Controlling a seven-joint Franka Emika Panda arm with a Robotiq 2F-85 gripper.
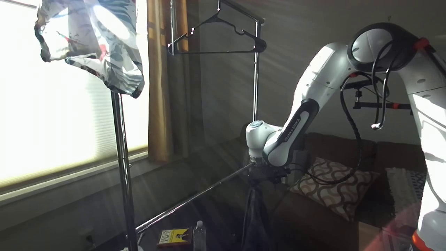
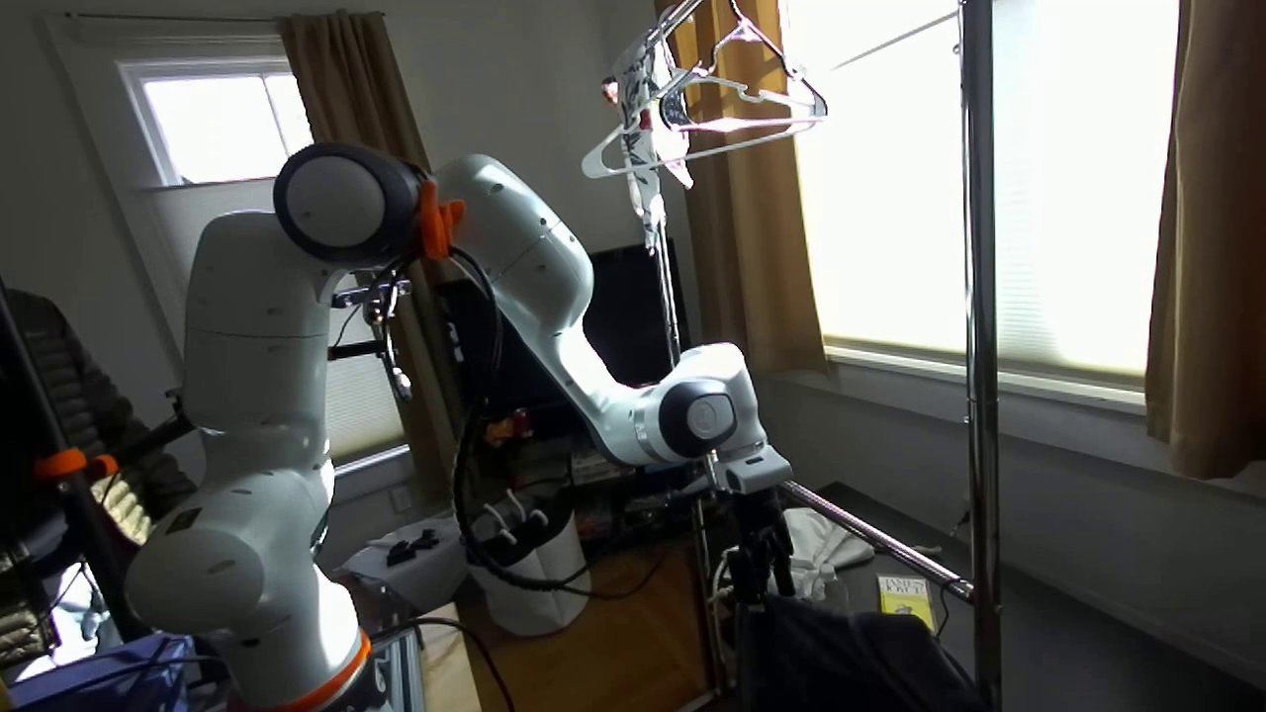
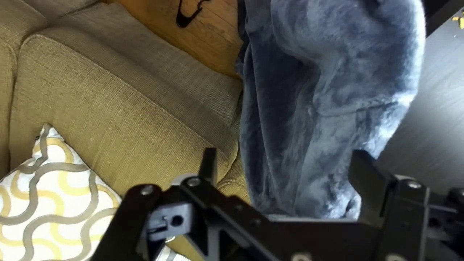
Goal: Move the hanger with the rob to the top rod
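The rob, a dark blue-grey plush robe [image 3: 308, 108], hangs below my gripper and shows in both exterior views, as draped fabric [image 2: 851, 653] and as a dark narrow fall [image 1: 258, 219]. My gripper [image 3: 286, 154] points down over it, fingers wide apart, with the cloth seen between and beyond them. In an exterior view the fingertips of the gripper [image 2: 769, 591] reach the robe's upper edge; whether they touch I cannot tell. The robe's hanger is hidden. High above, the top rod [image 1: 244, 11] crosses the rack, also visible as a rod [image 2: 678, 20].
A bare black hanger [image 1: 216, 21], a white hanger [image 2: 712, 148] and a patterned garment [image 1: 94, 45] hang up high. The lower slanted bar [image 2: 880, 539] passes close beside the gripper. Rack posts [image 2: 979, 346] stand nearby. A sofa [image 3: 108, 101] with a pillow [image 3: 47, 203] lies alongside.
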